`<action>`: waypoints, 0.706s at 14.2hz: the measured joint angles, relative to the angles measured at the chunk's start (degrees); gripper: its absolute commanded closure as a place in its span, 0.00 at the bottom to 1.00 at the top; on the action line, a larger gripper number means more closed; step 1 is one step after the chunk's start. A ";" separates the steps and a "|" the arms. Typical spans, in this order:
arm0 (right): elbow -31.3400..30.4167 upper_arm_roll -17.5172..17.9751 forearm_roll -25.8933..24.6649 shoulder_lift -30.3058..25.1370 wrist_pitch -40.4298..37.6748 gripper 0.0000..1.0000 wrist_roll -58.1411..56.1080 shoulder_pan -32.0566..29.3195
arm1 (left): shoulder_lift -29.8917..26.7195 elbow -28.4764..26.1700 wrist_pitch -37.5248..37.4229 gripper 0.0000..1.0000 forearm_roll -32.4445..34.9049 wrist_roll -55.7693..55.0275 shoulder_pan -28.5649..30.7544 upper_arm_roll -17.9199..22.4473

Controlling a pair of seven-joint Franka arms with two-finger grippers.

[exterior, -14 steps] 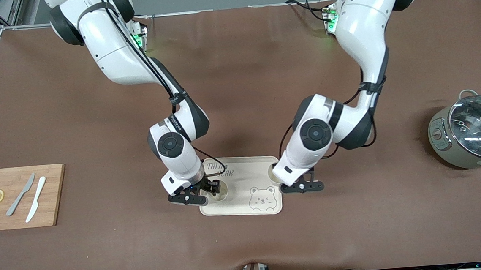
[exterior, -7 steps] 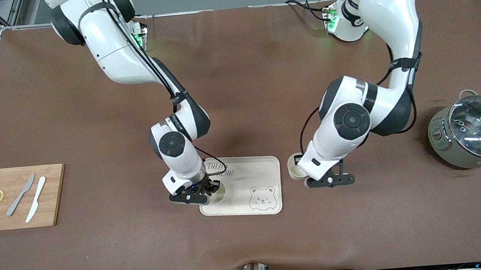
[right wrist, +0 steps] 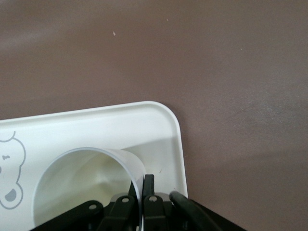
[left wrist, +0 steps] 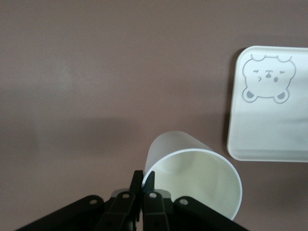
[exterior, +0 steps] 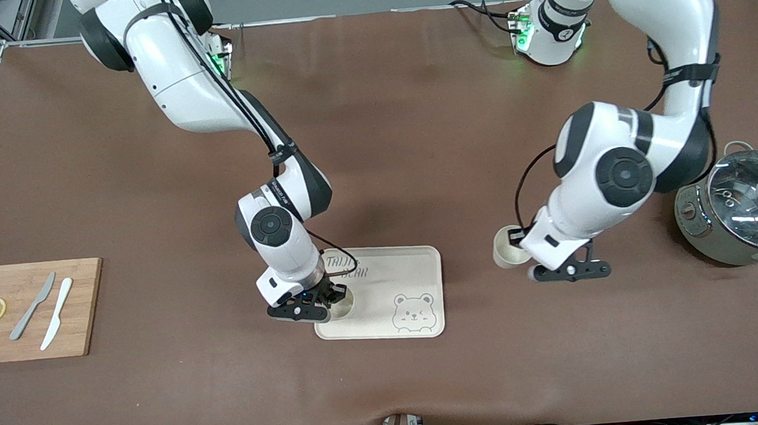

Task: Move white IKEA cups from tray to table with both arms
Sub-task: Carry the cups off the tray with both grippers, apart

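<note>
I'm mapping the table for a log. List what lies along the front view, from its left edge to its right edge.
Wooden cutting board with lemon slices and two knives → right gripper on a white cup → cream bear-printed tray → second white cup → left gripper → grey-green pot with glass lid.

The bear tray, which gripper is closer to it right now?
Right. The right gripper grips a cup on the bear tray; the left gripper holds the other cup off it.
</note>
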 measured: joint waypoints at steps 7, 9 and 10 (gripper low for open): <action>0.88 -0.75 -0.01 -3.45 -5.44 1.00 -1.00 -0.96 | -8.30 -12.27 0.34 1.00 -2.61 9.26 8.47 -0.34; 0.49 -0.93 -0.01 -5.37 -7.88 1.00 -4.26 -2.45 | -9.55 -15.38 2.02 1.00 -2.62 9.95 9.09 -0.39; -0.12 -0.98 -0.01 -6.77 -9.34 1.00 -6.84 -3.74 | -10.00 -17.11 3.53 1.00 -2.62 11.32 9.87 -0.39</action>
